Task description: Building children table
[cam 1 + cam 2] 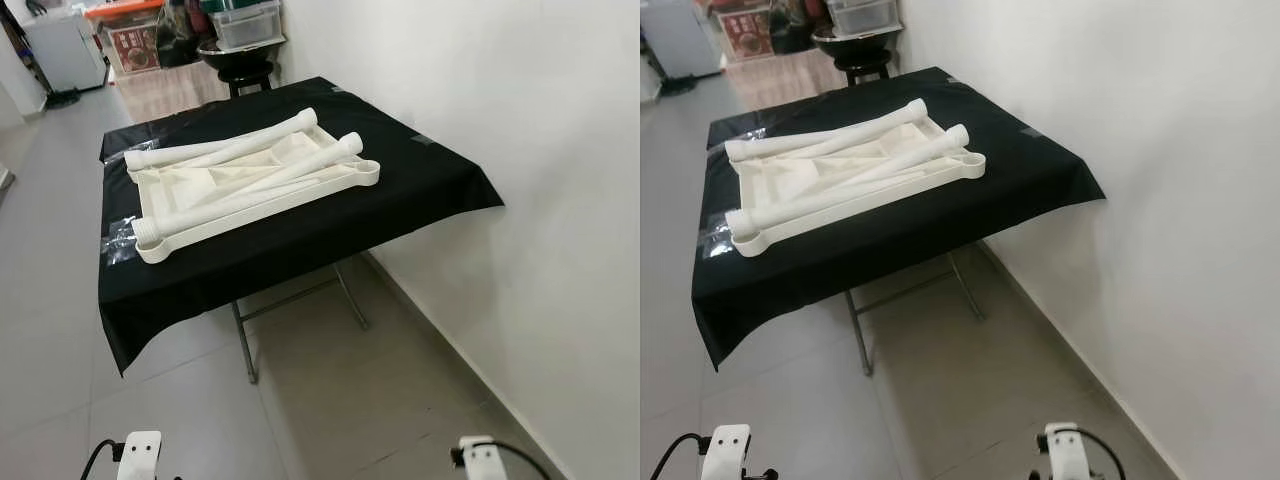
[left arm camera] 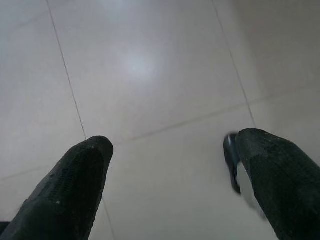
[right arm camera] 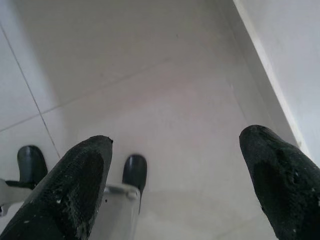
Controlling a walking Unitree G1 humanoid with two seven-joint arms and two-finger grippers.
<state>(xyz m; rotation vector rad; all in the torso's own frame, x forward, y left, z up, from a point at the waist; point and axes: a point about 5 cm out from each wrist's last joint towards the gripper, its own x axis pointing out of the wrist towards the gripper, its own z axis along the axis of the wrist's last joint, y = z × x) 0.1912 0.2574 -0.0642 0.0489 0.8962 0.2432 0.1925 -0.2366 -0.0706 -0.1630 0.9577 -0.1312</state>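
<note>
Nearest the camera, both arms just hang low at the bottom of the frame. The left hand [image 2: 167,185] is spread wide with nothing in it, pointing at grey floor tiles [image 2: 150,65]. Same deal for the right hand [image 3: 175,185], fingers apart, over the floor next to the white wall [image 3: 295,55]. Further up, mid-frame, there's a folding bench [image 1: 300,235] under a black cloth. The cream kids' table top [image 1: 165,245] lies upside down on it, with loose legs [image 1: 240,190] lying across it. Storage bins [image 1: 245,22] sit at the top.
</note>
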